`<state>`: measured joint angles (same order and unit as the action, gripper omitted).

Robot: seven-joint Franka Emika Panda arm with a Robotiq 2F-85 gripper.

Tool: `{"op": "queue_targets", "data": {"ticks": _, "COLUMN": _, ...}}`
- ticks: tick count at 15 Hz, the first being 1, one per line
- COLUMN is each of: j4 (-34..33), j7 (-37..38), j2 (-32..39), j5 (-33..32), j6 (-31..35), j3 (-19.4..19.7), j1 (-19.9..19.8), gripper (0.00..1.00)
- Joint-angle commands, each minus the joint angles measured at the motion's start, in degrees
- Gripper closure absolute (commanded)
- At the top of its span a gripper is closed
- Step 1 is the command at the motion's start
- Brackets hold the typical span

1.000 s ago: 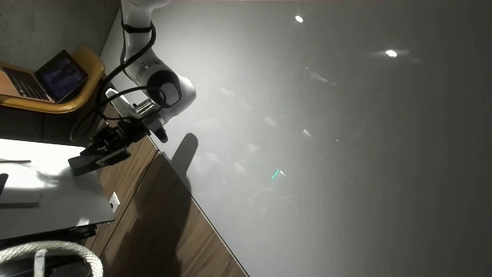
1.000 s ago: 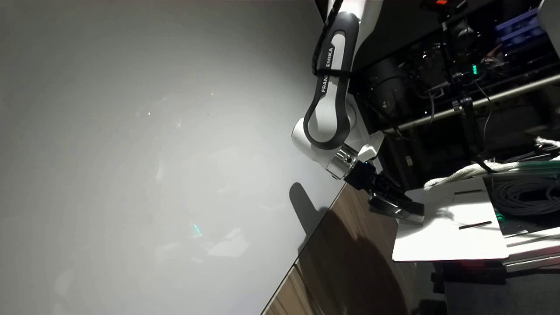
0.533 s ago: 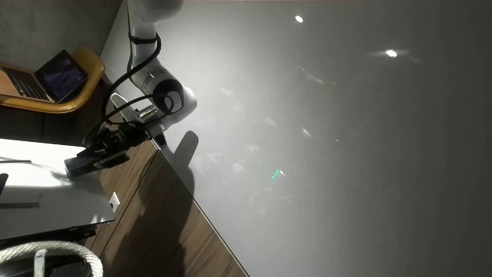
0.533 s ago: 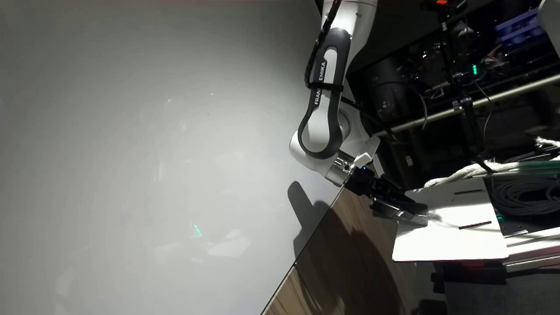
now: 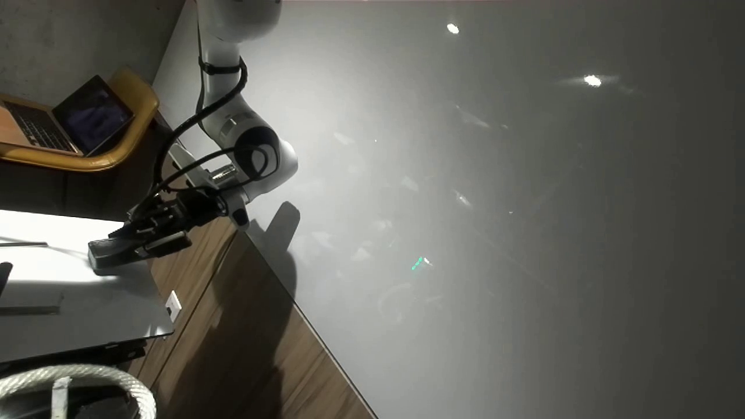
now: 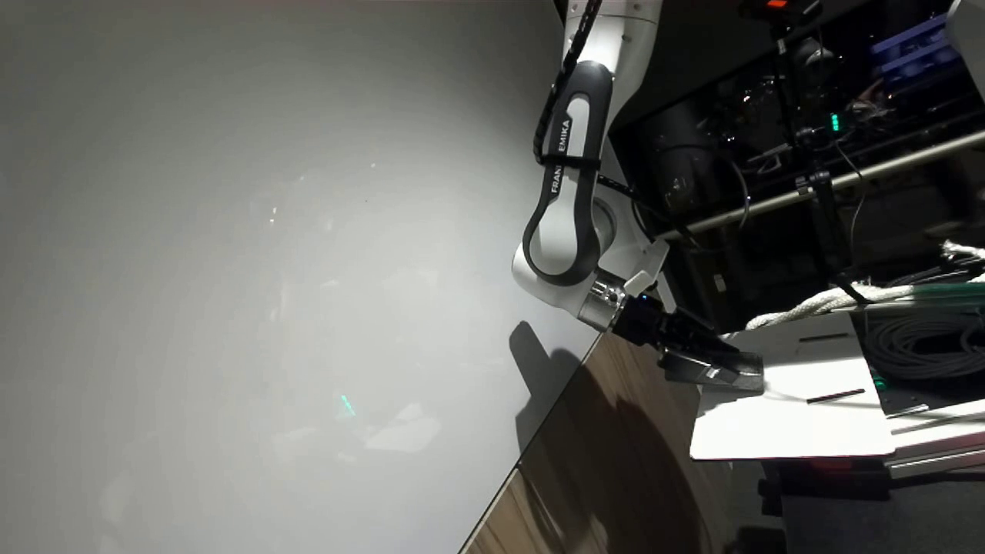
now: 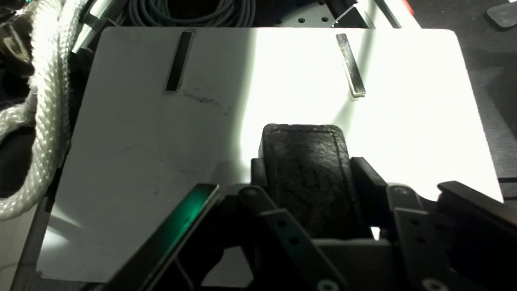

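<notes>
We see the gripper (image 7: 309,173) clamped on the black block (image 7: 305,147), over the white panel (image 7: 133,129), toward the edge opposite its strips (image 7: 180,60); contact unclear. We judge the block light, firm, hardly fragile; long sides suit pinching.

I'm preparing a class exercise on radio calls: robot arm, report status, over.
Pincer shut on dark block. Block over white board, contact unclear. In wrist view, two thin strips on board beyond block: possible obstacles that side.

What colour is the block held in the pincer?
The block is black, showing best in the wrist view.
</notes>
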<state>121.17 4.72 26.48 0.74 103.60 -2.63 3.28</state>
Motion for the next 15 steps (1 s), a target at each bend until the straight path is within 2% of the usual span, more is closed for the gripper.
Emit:
{"op": "queue_targets", "data": {"ticks": 1, "j4": -1.7, "j7": -0.9, "j2": 1.0, "j5": 1.0, "j6": -2.4, "j3": 0.1, "j1": -0.3, "gripper": 0.52}}
{"op": "queue_targets", "data": {"ticks": 2, "j4": -1.7, "j7": -0.9, "j2": 1.1, "j5": 1.0, "j6": -2.4, "j3": 0.1, "j1": -0.3, "gripper": 0.30}}
{"op": "queue_targets", "data": {"ticks": 3, "j4": -1.7, "j7": -0.9, "j2": 1.2, "j5": 1.0, "j6": -2.3, "j3": 0.1, "j1": -0.3, "gripper": 0.20}}
{"op": "queue_targets", "data": {"ticks": 6, "j4": -1.8, "j7": -1.0, "j2": 1.3, "j5": 1.0, "j6": -2.4, "j3": 0.1, "j1": -0.3, "gripper": 0.02}}
{"op": "queue_targets", "data": {"ticks": 10, "j4": -2.0, "j7": -1.1, "j2": 1.3, "j5": 1.1, "j6": -2.4, "j3": 0.1, "j1": -0.4, "gripper": 0.00}}
{"op": "queue_targets", "data": {"ticks": 15, "j4": -0.9, "j7": -0.3, "j2": -4.0, "j5": -1.8, "j6": 0.5, "j3": -0.4, "j1": 1.6, "gripper": 0.00}}
